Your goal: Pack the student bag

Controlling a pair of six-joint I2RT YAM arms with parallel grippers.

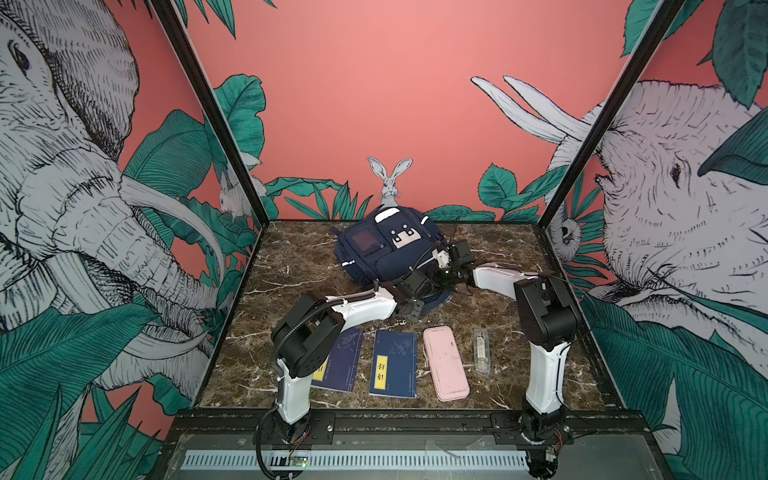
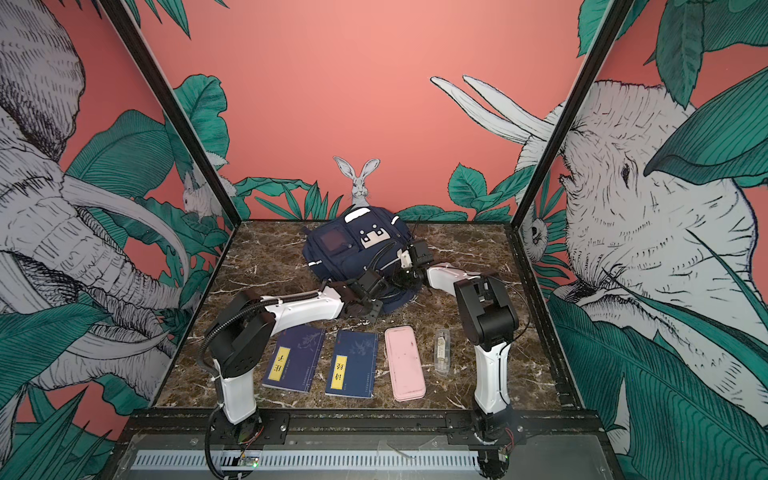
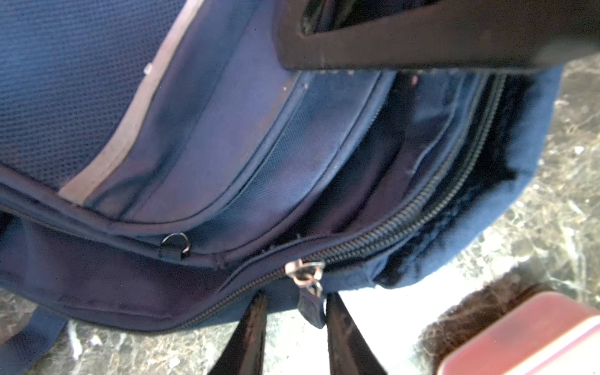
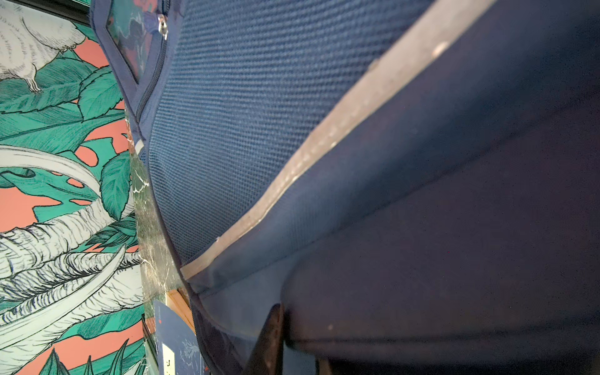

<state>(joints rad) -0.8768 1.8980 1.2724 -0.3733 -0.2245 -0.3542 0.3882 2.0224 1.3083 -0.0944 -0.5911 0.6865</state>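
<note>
I count two books (image 1: 392,363), the leftmost partly behind my arm (image 1: 307,332), one pink case (image 1: 445,363), one clear packet (image 1: 482,351) and one student bag (image 1: 374,249). It lies mid-back on the worktop (image 1: 291,266), long axis front-to-back, unzipped mouth towards the front. My left gripper (image 3: 296,295) narrowly straddles the zip pull (image 3: 310,305); my right gripper (image 1: 444,272), mostly hidden, pinches bag fabric.

The brown marble tabletop (image 1: 291,266) carries everything. The student bag (image 1: 374,253) lies on it front-up, its unzipped edge right at the left gripper (image 3: 296,295) and its body stretching away beyond the fingertips. Behind that gripper, toward the arm bases, four things lie flat in a row, none touching. The left navy book (image 1: 340,361) sits to the gripper's left, and the second navy book (image 1: 392,365) lies almost straight behind it. A pink pencil case (image 1: 445,362) and a small clear plastic case (image 1: 482,351) lie off to its right.
</note>
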